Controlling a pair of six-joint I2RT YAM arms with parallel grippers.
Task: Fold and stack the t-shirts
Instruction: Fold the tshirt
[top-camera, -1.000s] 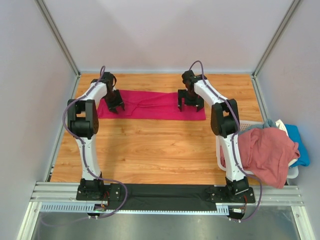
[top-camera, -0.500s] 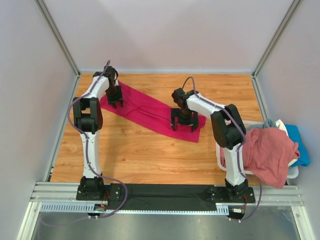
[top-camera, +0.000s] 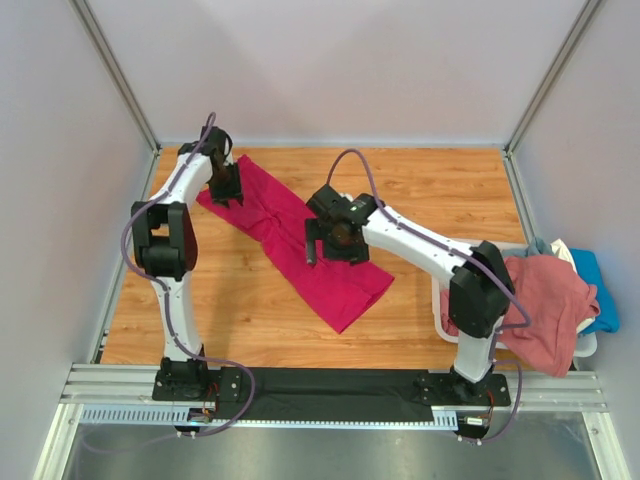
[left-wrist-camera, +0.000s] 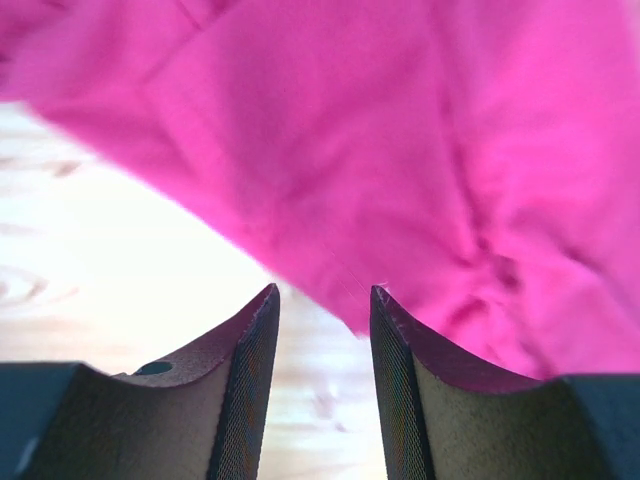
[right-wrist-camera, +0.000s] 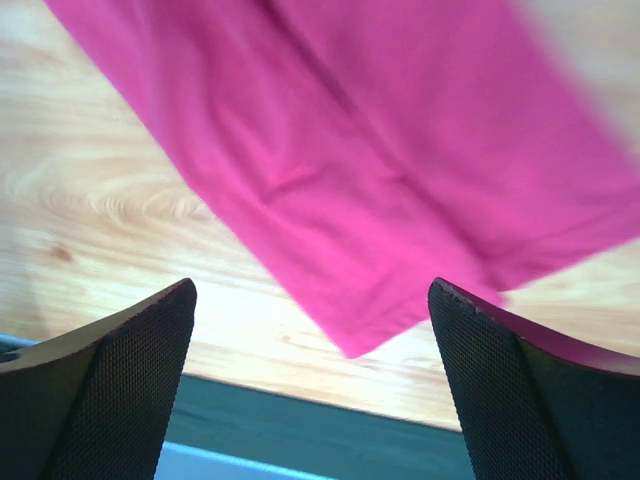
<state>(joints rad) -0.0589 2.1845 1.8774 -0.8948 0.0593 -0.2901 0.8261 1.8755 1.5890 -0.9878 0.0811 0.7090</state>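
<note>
The left gripper (left-wrist-camera: 322, 295) has its fingers a narrow gap apart, bare wood showing between them. A hem corner of the magenta t-shirt (top-camera: 300, 235) dips into that gap, yet nothing looks pinched. It sits at the shirt's far left end. The right gripper (right-wrist-camera: 312, 287) is spread wide and holds nothing, hovering over the shirt's middle, with the near tip of the cloth showing between its fingers in the wrist view.

The shirt lies on the table (top-camera: 440, 190) as a long, partly folded strip running diagonally, far end at the left, near end pointing toward the arm bases. Well to the right of it, the white basket (top-camera: 441, 300) holds a dusty pink shirt (top-camera: 535, 305) draped over its rim and a blue one (top-camera: 598, 290) behind.

The likely trouble: with neither gripper gripping, any further pull would slide the cloth unevenly and bunch it. Closing on one layer only would open the fold. The skewed lie could also make the next fold crooked.
</note>
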